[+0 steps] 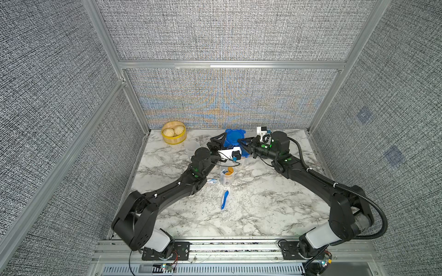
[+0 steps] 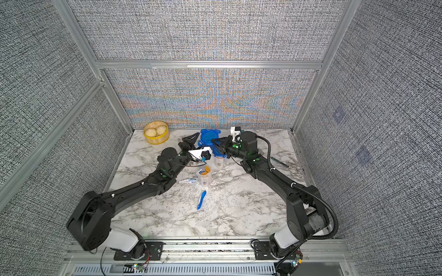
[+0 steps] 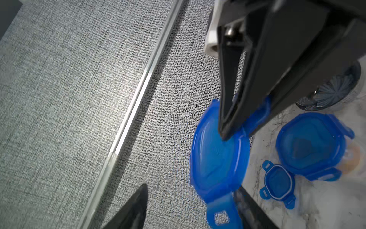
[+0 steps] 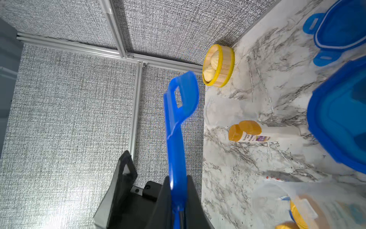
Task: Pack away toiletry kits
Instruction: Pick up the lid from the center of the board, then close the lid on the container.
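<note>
Standing on its edge near the back wall, a blue lid (image 1: 233, 138) is held up over the marble table (image 1: 263, 203). It is pinched at its rim by the right gripper (image 4: 178, 177), whose jaws are closed tight on it. The left gripper (image 3: 191, 187) is spread wide just beside the lid, and nothing is gripped by it. Nearer the front, a clear cup (image 1: 226, 178) is stood upright with an orange-capped bottle (image 1: 230, 170) inside. A toothpaste tube (image 1: 211, 181) is laid beside the cup, and a blue toothbrush (image 1: 224, 199) is laid in front of it.
</note>
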Controlling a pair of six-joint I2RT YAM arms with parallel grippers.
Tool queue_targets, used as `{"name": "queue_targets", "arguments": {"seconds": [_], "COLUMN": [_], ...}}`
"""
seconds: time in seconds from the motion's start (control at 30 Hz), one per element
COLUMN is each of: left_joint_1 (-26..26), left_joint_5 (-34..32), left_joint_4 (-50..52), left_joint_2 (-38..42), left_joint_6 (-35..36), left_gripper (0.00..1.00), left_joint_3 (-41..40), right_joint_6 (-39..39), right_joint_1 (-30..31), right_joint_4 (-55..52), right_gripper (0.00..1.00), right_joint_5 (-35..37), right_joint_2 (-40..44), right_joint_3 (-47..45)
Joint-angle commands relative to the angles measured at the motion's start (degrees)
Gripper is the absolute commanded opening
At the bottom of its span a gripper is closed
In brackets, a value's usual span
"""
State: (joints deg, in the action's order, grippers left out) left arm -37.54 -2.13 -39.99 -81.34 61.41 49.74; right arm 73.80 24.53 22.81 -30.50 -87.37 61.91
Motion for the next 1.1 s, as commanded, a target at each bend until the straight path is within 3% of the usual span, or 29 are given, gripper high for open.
{"name": "queue_targets", "arguments": {"seconds": [0.0,0.2,0.3,0.4,0.43,0.47,0.7,1.07], "left_joint_1": [2.54,4.03,3.99,4.05,3.97,4.05,4.05,4.38], "left_joint_5": [0.46,1.82,-1.43,-1.22,-0.79,0.24,2.27,1.99], "left_joint_4": [8.01,21.64,30.28,35.85,36.85,37.85,39.27,50.31], "left_joint_2": [7.78,16.01,15.51,14.32,13.92,13.67,13.14,4.48], "left_joint_6": [-19.57,-40.83,-50.83,-56.31,-57.41,-57.92,-59.11,-61.05], "left_gripper": [0.71,0.79,0.8,0.81,0.83,0.99,1.0,0.95], "left_joint_3": [-1.65,-2.9,0.52,2.8,3.0,3.25,1.85,9.97], "right_joint_6": [-1.73,-3.01,-2.74,-1.67,-1.35,-1.05,2.16,3.33], "right_joint_1": [-0.24,0.51,1.04,2.22,2.8,3.54,7.02,9.89], "right_joint_4": [0.78,1.12,2.37,4.23,4.64,5.45,10.16,10.3], "right_gripper": [0.0,0.0,0.0,0.0,0.0,0.0,0.0,0.0], "right_joint_5": [-2.63,-4.56,-3.69,-2.92,-2.48,-2.12,-0.44,2.43], "right_joint_2": [1.28,5.96,7.68,8.22,8.15,7.82,3.74,0.37], "right_joint_3": [-3.26,-12.36,-15.9,-18.3,-18.7,-19.08,-19.47,-18.49]}}
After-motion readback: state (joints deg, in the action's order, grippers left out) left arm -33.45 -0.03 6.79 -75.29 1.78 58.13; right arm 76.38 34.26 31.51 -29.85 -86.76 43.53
